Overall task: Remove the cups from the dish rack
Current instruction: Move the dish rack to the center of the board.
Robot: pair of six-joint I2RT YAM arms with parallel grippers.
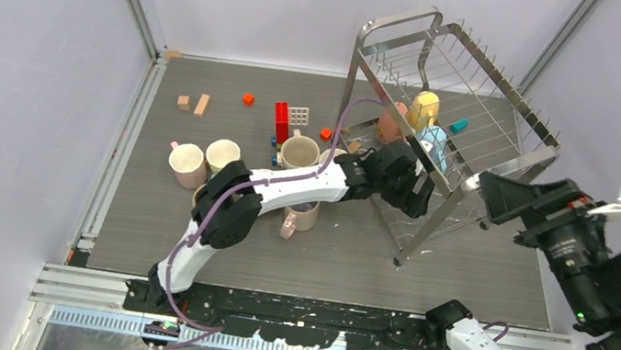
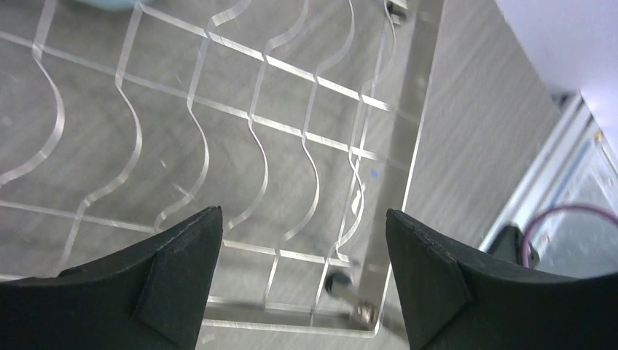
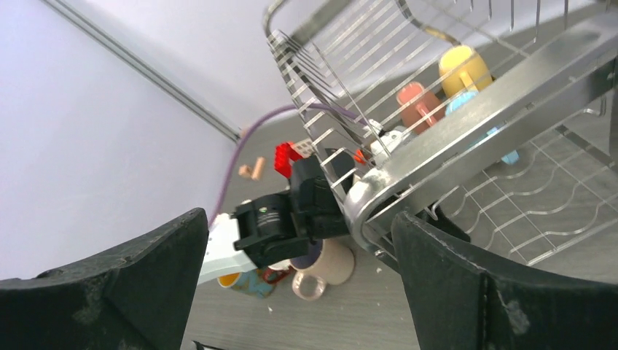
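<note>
The dish rack (image 1: 455, 113) stands at the back right, and a yellow cup (image 1: 425, 109), a salmon cup (image 1: 392, 122) and a light blue cup (image 1: 433, 147) sit in it. My left gripper (image 1: 407, 185) reaches into the rack's lower tier from the left. It is open (image 2: 304, 219) over the wavy wire floor (image 2: 255, 131), holding nothing. My right gripper (image 1: 483, 190) hangs open beside the rack's front right corner, also holding nothing. In the right wrist view the rack (image 3: 510, 109) and the yellow cup (image 3: 466, 67) lie beyond the spread right gripper (image 3: 297, 219). Pink (image 1: 188, 164), pale yellow (image 1: 222, 154) and beige (image 1: 299, 151) cups stand on the table.
Another cup (image 1: 301, 215) stands under the left arm. A red block (image 1: 281, 121), an orange block (image 1: 247, 99) and wooden blocks (image 1: 193, 104) are scattered at the back left. Walls close in the table on three sides.
</note>
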